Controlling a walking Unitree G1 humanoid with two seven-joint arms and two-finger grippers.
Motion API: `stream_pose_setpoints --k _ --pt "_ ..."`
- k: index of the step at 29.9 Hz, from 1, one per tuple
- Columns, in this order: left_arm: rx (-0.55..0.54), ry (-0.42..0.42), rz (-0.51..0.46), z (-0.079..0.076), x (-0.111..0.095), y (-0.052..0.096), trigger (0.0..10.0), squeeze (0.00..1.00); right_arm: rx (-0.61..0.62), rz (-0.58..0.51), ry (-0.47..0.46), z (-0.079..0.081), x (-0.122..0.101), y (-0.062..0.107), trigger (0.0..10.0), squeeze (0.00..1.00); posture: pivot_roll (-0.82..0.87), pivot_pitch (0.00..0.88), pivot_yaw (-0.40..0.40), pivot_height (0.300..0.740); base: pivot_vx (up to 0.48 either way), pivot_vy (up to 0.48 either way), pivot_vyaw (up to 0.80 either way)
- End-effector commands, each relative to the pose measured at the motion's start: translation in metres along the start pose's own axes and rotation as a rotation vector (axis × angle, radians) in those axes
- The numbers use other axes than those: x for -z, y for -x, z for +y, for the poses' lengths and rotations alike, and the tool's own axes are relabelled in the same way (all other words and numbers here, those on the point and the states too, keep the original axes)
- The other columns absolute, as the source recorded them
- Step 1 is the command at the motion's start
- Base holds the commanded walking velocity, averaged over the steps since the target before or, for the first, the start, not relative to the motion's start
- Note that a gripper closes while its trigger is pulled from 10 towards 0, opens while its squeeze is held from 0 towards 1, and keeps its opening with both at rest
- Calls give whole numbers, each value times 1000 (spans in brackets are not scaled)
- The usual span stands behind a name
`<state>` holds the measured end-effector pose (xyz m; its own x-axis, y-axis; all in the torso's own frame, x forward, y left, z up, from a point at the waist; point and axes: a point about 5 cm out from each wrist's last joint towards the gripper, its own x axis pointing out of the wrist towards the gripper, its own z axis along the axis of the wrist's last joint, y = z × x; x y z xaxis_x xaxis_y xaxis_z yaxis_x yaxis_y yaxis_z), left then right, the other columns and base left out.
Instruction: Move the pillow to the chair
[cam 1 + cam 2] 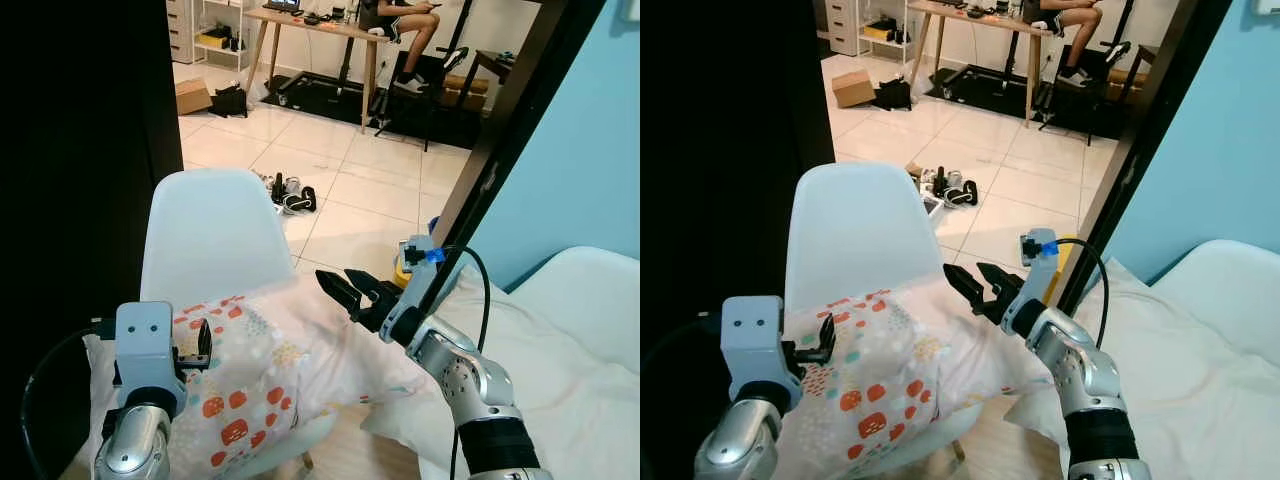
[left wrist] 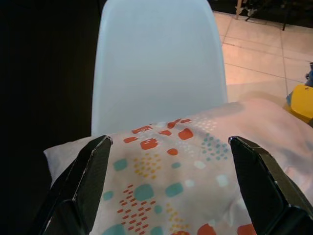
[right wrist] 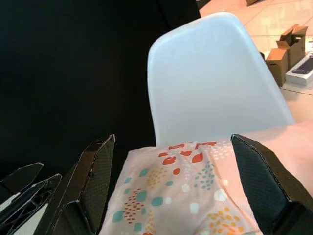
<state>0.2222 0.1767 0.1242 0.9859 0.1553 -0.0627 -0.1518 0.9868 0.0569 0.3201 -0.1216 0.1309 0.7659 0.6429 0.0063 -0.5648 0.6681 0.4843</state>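
A pillow [image 1: 262,368] with orange and teal spots lies across the seat of the white shell chair [image 1: 212,228]; its plain right end hangs over the seat edge toward the other white chair. My left gripper [image 1: 155,330] is open at the pillow's left end, its fingers [image 2: 90,178] straddling the patterned cloth without closing on it. My right gripper [image 1: 335,275] is open just above the pillow's right part, pointing at the chair back. Its fingers [image 3: 98,178] spread wide, with the pillow [image 3: 181,196] and chair [image 3: 210,78] between them.
A second white shell chair with white cloth on it fills the lower right under a blue wall. A dark panel [image 1: 80,160] stands at the left and a dark door frame [image 1: 505,130] at the right. Shoes [image 1: 290,192] lie on the tiled floor beyond the chair. A person [image 1: 405,30] sits at a far desk.
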Motion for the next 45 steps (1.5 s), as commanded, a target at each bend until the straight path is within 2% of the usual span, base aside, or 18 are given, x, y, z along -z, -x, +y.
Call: stream_pose_setpoints --k 1,33,37,45 --pt "25 6 14 -4 3 -2 10000 0 31 -6 -14 -6 1 3 10000 0 15 0 -131 740 0 0 0" --pt "51 -10 27 -6 6 -5 10000 0 108 -31 -7 -16 -4 2 10000 0 17 0 -130 740 -351 0 0" --pt "50 -7 27 -6 6 -5 10000 0 166 -53 4 -23 -8 3 10000 0 16 0 -128 740 -376 0 -658" --pt "46 0 22 -6 6 -5 10000 0 206 -68 6 -27 -10 5 10000 0 14 0 -128 740 -360 0 -720"
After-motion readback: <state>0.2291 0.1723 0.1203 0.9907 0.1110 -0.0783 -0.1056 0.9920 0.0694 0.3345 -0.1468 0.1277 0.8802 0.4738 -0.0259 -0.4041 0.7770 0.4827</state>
